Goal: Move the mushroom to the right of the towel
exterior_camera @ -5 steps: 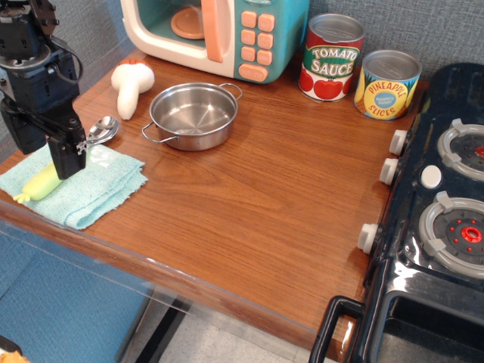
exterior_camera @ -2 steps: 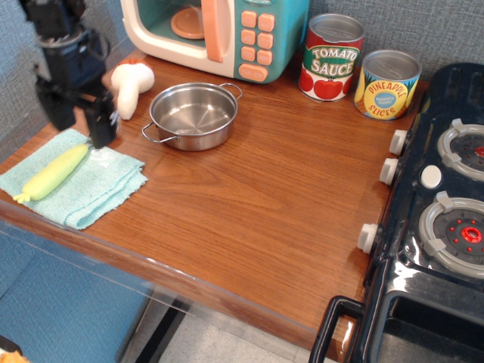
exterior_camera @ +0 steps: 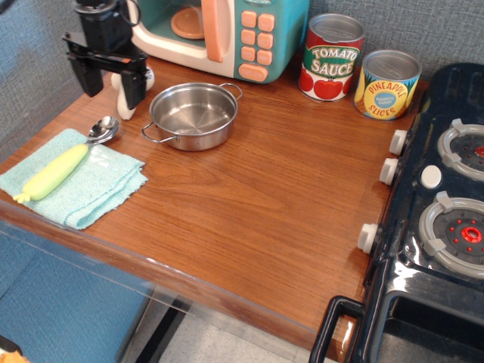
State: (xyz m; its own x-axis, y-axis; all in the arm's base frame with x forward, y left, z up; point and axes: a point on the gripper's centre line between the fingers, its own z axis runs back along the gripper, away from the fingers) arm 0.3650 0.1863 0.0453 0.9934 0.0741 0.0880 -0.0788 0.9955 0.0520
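Observation:
The white toy mushroom (exterior_camera: 124,104) lies on the wooden counter behind the towel, left of the steel pot. It is mostly hidden behind my gripper; only its stem end and a bit of cap show. My gripper (exterior_camera: 113,83) is open, with the right finger in front of the mushroom and the left finger left of it, hovering over it. The light teal towel (exterior_camera: 83,185) lies at the front left corner of the counter with a spoon's yellow-green handle on it.
The spoon's metal bowl (exterior_camera: 102,130) rests at the towel's far edge. A steel pot (exterior_camera: 193,115) stands right of the mushroom. A toy microwave (exterior_camera: 219,34), tomato sauce can (exterior_camera: 330,57) and pineapple can (exterior_camera: 386,84) line the back. A toy stove (exterior_camera: 446,204) stands at the right.
My gripper has moved from over the towel and spoon handle back and to the right, up to the mushroom. The spoon's bowl, hidden a moment ago, shows again. Nothing else has moved.

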